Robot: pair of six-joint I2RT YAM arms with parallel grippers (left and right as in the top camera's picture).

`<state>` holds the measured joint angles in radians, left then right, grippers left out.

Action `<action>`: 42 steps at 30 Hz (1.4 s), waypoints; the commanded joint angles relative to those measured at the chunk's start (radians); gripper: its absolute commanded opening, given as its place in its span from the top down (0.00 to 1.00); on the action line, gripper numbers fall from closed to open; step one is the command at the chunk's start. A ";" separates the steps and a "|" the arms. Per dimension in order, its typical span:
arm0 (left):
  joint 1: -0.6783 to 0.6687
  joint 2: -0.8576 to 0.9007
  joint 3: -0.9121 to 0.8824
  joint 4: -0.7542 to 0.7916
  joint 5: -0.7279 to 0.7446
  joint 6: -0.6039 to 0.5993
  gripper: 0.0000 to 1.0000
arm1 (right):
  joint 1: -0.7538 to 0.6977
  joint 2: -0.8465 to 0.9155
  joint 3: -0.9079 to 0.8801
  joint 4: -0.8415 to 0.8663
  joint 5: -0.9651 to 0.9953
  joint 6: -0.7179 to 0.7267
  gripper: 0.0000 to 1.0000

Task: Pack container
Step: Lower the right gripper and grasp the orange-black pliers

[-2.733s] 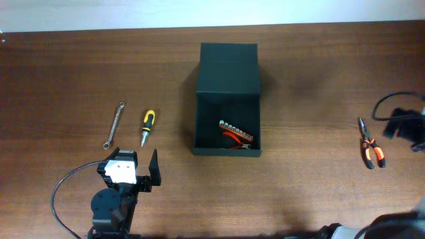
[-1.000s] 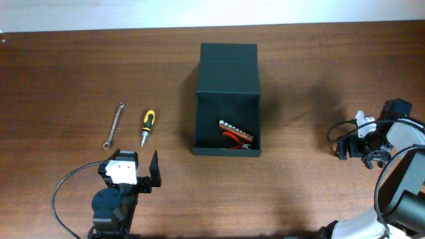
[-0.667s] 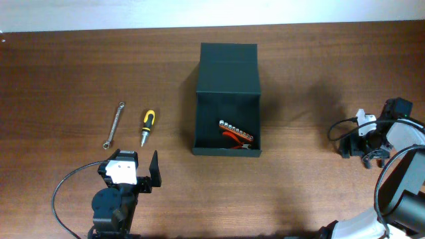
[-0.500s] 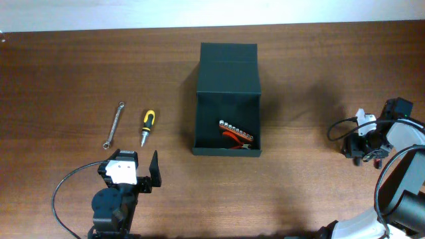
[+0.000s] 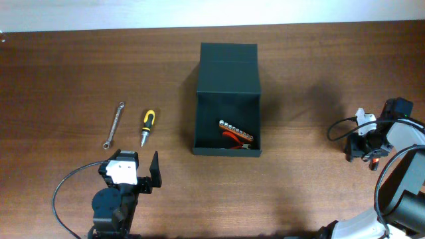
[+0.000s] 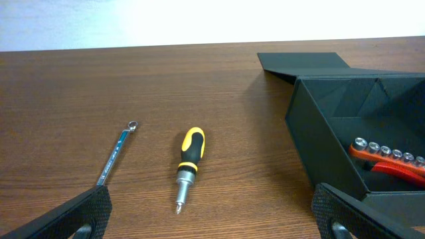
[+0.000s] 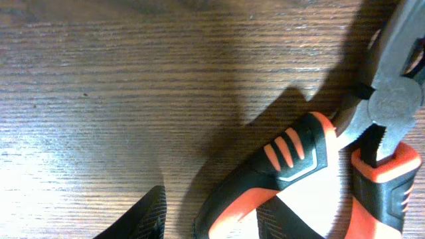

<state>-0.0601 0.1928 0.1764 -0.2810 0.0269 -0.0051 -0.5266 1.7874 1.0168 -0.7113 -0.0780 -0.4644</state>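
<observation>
A: Container (image 5: 226,99) where?
B: Mid table (image 5: 80,66), lid (image 5: 228,56) flipped back, long side far-to-near. Well left of right gripper (image 5: 364,149).
A: Nearer arm for pliers (image 7: 312,166)?
B: Right. Low over them, 1 handle slanting between both fingers. Jaws: partly open. Left gripper (image 6: 212,219) spread wide, far off.
A: Next?
B: Prob squeeze, lift, carry left.

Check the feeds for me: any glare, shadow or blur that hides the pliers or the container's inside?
Right wrist: the pliers are sharp up close; a hard shadow crosses the wood beside them, glare washes the table lower left. Overhead: even light, sharp, but the right arm covers most of the pliers. Left wrist: crisp; the container is dark inside, yet the socket rail reads clearly.
</observation>
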 commanded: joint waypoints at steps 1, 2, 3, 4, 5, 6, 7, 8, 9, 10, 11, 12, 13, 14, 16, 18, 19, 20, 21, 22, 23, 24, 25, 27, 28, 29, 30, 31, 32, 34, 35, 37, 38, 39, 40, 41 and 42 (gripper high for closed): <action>-0.003 -0.002 0.021 0.002 0.012 -0.010 0.01 | 0.003 0.000 -0.009 0.019 -0.024 0.013 0.69; -0.003 -0.002 0.021 0.002 0.011 -0.010 0.01 | 0.003 0.000 -0.009 0.021 -0.024 0.013 0.71; -0.003 -0.002 0.021 0.002 0.012 -0.010 0.01 | 0.003 0.000 -0.009 0.025 -0.024 0.013 0.75; -0.003 -0.002 0.021 0.002 0.012 -0.010 0.01 | 0.003 0.000 -0.009 0.027 -0.024 0.013 0.76; -0.003 -0.002 0.021 0.002 0.012 -0.010 0.01 | 0.003 0.000 -0.009 0.029 -0.024 0.013 0.77; -0.003 -0.002 0.021 0.002 0.013 -0.010 0.01 | 0.003 0.000 -0.009 0.032 -0.024 0.013 0.78; -0.003 -0.002 0.021 0.002 0.013 -0.010 0.01 | 0.003 0.000 -0.009 0.035 -0.024 0.013 0.79; -0.003 -0.002 0.021 0.002 0.013 -0.010 0.01 | 0.003 0.000 -0.009 0.036 -0.024 0.013 0.79; -0.003 -0.002 0.021 0.002 0.013 -0.010 0.01 | 0.003 0.000 -0.009 0.036 -0.024 0.013 0.80; -0.003 -0.002 0.021 0.002 0.013 -0.010 0.01 | 0.003 0.000 -0.009 0.036 -0.024 0.013 0.81; -0.003 -0.002 0.021 0.002 0.013 -0.010 0.01 | 0.003 0.000 -0.009 0.036 -0.024 0.013 0.84; -0.003 -0.002 0.021 0.002 0.013 -0.010 0.01 | 0.003 0.000 -0.009 0.036 -0.024 0.013 0.89; -0.003 -0.002 0.021 0.002 0.012 -0.010 0.01 | 0.003 0.000 -0.009 0.036 -0.024 0.013 0.90; -0.003 -0.002 0.021 0.003 0.013 -0.010 0.01 | 0.003 0.000 -0.009 0.036 -0.024 0.013 0.92; -0.003 -0.002 0.021 0.002 0.012 -0.010 0.01 | 0.003 0.000 -0.009 0.036 -0.024 0.013 0.93; -0.003 -0.002 0.021 0.003 0.013 -0.010 0.01 | 0.003 0.000 -0.009 0.035 -0.023 0.013 0.96; -0.003 -0.002 0.021 0.003 0.013 -0.010 0.01 | 0.003 0.000 -0.009 0.035 -0.024 0.013 0.96; -0.003 -0.002 0.021 0.003 0.016 -0.010 0.01 | 0.003 0.000 -0.009 0.035 -0.024 0.013 0.96; -0.003 -0.002 0.021 0.003 0.020 -0.010 0.01 | 0.003 0.000 -0.009 0.035 -0.023 0.013 0.96; -0.003 -0.002 0.021 0.003 0.023 -0.010 0.01 | 0.003 0.000 -0.009 0.035 -0.024 0.013 0.96; -0.003 -0.002 0.021 0.003 0.023 -0.010 0.01 | 0.003 0.000 -0.009 0.035 -0.024 0.013 0.96; -0.003 -0.002 0.021 0.003 0.023 -0.010 0.01 | 0.003 0.000 -0.009 0.035 -0.024 0.013 0.96; -0.003 -0.002 0.021 0.003 0.023 -0.010 0.01 | 0.003 0.000 -0.009 0.035 -0.024 0.013 0.96; -0.003 -0.002 0.021 0.003 0.023 -0.010 0.01 | 0.003 0.000 -0.009 0.035 -0.024 0.013 0.96; -0.003 -0.002 0.021 0.003 0.022 -0.010 0.01 | 0.003 0.000 -0.009 0.035 -0.024 0.013 0.96; -0.003 -0.002 0.021 0.003 0.022 -0.010 0.01 | 0.003 -0.001 -0.009 0.035 -0.024 0.015 0.96; -0.003 -0.002 0.021 0.003 0.022 -0.010 0.01 | 0.004 -0.001 -0.007 0.035 -0.023 0.032 0.96; -0.003 -0.002 0.021 0.003 0.022 -0.010 0.01 | 0.004 -0.001 -0.003 0.033 -0.024 0.053 0.96; -0.003 -0.002 0.021 0.003 0.022 -0.010 0.01 | 0.005 -0.002 0.003 0.031 -0.023 0.077 0.96; -0.003 -0.002 0.021 0.003 0.022 -0.010 0.01 | 0.010 -0.004 0.030 0.011 -0.024 0.135 0.96; -0.003 -0.002 0.021 0.003 0.022 -0.010 0.01 | 0.016 -0.004 0.050 -0.006 -0.024 0.147 0.96; -0.003 -0.002 0.021 0.003 0.022 -0.010 0.01 | 0.031 -0.006 0.097 -0.052 -0.024 0.152 0.96; -0.003 -0.002 0.021 0.003 0.022 -0.010 0.01 | 0.055 -0.008 0.164 -0.116 -0.023 0.152 0.96; -0.003 -0.002 0.021 0.003 0.022 -0.010 0.01 | 0.066 -0.008 0.193 -0.142 -0.023 0.152 0.96; -0.003 -0.002 0.021 0.003 0.022 -0.010 0.01 | 0.082 -0.008 0.235 -0.178 -0.023 0.152 0.96; -0.003 -0.002 0.021 0.003 0.022 -0.010 0.01 | 0.093 -0.008 0.265 -0.203 -0.023 0.152 0.96; -0.003 -0.002 0.021 0.003 0.022 -0.010 0.01 | 0.109 -0.008 0.301 -0.234 -0.023 0.152 0.96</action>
<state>-0.0597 0.1928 0.1764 -0.2813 0.0349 -0.0051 -0.4664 1.7916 1.1954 -0.9058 -0.0959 -0.3317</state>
